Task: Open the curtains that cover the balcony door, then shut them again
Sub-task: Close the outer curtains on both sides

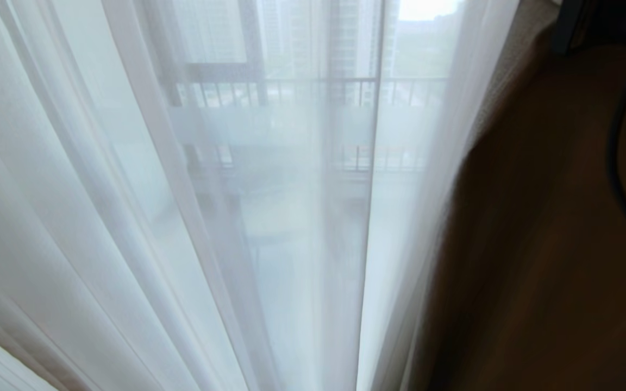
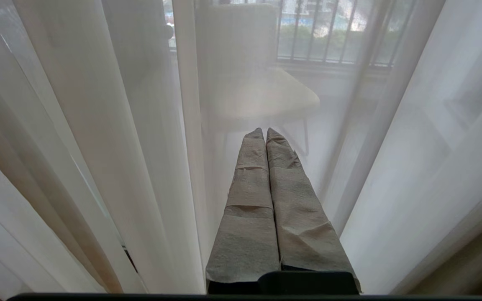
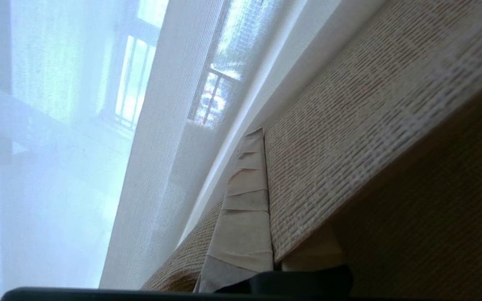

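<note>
White sheer fabric [image 1: 101, 217] fills most of our head view, hanging in vertical folds right in front of us. Through it we make out the balcony door [image 1: 253, 70]: a dark frame and a frosted horizontal band [image 1: 269, 125] across the glass, with railing bars [image 1: 313, 89] and tall buildings beyond. On the right of the head view hangs the thick beige-grey drape [image 1: 508, 65], its near face in shadow; a black cable [image 1: 617, 136] curves down past it. The curtains cover the door; the sheers are drawn fully across the pane.

Left gripper [image 2: 265, 133]: seen in the left wrist view only, pointing at the sheers. Its two tape-wrapped fingers [image 2: 249, 200] lie pressed together along their whole length with nothing between them. Whether the tips touch the fabric we cannot tell. Behind the sheer, a pale chair [image 2: 262, 96] stands on the balcony.

Right gripper [image 3: 262, 133]: seen in the right wrist view. One taped finger [image 3: 245, 217] shows on the near side of the woven drape's edge [image 3: 349, 125]; the drape fold runs along that finger and hides the other. The jaws are clamped down on that edge of the thick drape, beside the sheer.
</note>
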Controlling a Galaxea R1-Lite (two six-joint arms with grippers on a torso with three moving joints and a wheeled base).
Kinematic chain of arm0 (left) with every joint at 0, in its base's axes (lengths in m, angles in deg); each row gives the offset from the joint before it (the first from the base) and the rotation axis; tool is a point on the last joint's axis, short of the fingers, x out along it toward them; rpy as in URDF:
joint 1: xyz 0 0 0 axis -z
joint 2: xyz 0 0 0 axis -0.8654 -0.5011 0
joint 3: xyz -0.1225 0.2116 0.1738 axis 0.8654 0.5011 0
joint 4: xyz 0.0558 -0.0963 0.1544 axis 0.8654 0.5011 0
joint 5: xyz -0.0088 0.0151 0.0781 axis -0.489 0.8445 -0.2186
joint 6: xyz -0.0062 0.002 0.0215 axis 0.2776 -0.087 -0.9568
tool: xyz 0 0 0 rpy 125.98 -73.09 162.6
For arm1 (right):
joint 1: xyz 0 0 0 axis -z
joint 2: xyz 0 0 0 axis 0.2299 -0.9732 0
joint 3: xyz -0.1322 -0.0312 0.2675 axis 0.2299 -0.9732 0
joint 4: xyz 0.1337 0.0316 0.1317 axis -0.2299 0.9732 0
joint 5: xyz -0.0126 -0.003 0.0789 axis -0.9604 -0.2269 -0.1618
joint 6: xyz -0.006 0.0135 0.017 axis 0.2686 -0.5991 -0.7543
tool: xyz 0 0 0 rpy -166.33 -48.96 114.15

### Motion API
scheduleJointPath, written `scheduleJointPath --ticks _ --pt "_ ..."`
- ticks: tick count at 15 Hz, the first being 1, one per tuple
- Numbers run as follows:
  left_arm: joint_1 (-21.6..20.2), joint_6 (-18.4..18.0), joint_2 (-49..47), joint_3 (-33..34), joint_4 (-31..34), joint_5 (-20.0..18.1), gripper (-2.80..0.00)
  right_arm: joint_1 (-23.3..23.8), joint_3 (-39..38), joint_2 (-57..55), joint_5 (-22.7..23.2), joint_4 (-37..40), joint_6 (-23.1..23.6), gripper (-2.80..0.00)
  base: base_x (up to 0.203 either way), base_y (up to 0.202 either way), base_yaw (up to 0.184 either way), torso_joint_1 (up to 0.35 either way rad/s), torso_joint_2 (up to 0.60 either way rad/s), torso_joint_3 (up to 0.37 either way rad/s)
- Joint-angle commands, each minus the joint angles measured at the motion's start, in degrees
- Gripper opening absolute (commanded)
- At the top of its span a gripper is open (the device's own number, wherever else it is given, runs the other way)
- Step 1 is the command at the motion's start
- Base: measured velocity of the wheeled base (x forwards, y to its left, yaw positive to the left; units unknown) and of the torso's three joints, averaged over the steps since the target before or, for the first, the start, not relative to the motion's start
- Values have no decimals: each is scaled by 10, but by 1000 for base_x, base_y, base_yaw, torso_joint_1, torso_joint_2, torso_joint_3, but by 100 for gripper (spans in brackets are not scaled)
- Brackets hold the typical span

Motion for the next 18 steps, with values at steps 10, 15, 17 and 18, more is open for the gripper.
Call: scheduleJointPath --ticks 10,15,17,18 --pt "0 1 0 0 0 0 -280 -50 -5 -48 -1 -37 65 -280 0 0 0 0 0 0" --pt "0 1 0 0 0 0 -280 -95 -1 -95 0 -105 147 -280 0 0 0 0 0 0" --pt "0 1 0 0 0 0 -280 -111 2 -112 -1 -120 159 -280 0 0 0 0 0 0" --pt "0 1 0 0 0 0 -280 -117 7 -121 -1 -124 161 -280 0 0 0 0 0 0"
